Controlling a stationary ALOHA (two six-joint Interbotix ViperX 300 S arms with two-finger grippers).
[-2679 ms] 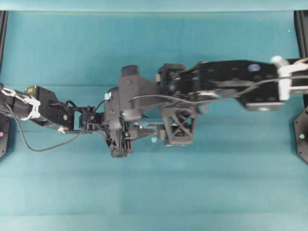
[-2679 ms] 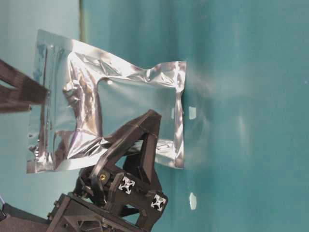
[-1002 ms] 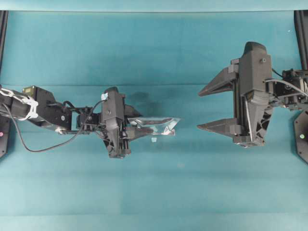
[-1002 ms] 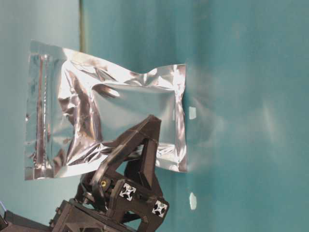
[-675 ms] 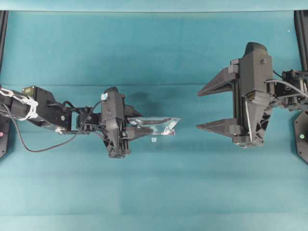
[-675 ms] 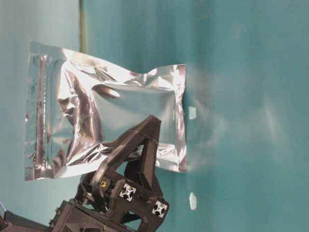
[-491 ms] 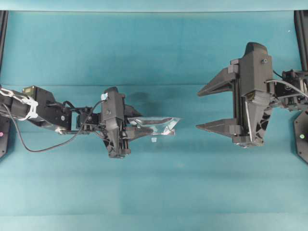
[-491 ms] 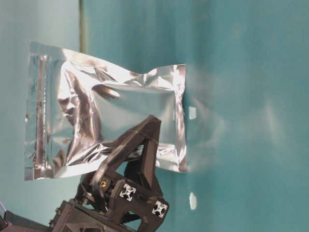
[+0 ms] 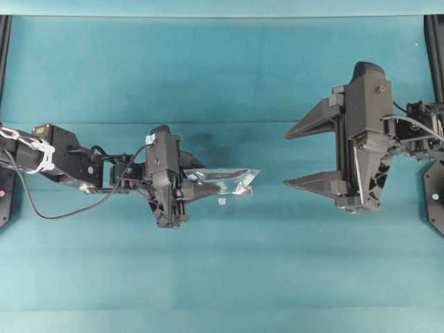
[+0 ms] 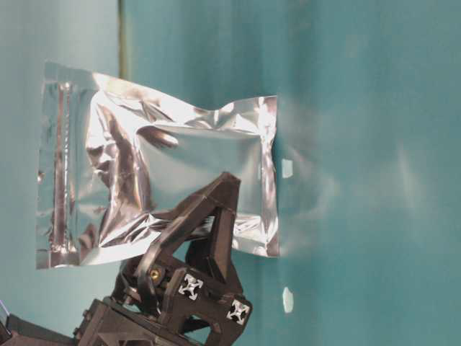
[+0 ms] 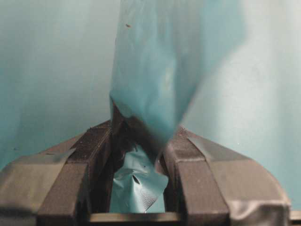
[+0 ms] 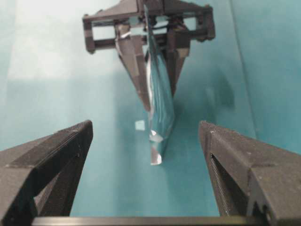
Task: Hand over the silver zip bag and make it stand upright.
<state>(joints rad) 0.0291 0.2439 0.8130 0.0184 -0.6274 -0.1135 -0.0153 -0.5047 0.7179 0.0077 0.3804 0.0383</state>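
Currently the left pincer (image 9: 198, 186) is clenched on one end of the silver zip bag (image 9: 229, 182), holding it on edge above the teal desk (image 9: 222, 277) near the middle of the overhead view. At table level the crinkled silver zip bag (image 10: 158, 187) shows its broad reflective face, with the left pincer's dark fingers (image 10: 205, 223) gripping one side. The right pincer (image 9: 309, 156) sits well apart on the right, released, its 2 fingers spread wide and pointed toward the bag. From the right wrist view the bag (image 12: 159, 101) appears as a thin sliver between the right pincer's fingers (image 12: 51, 155). A tiny white bit (image 9: 222, 202) lies on the desk just beside the bag.
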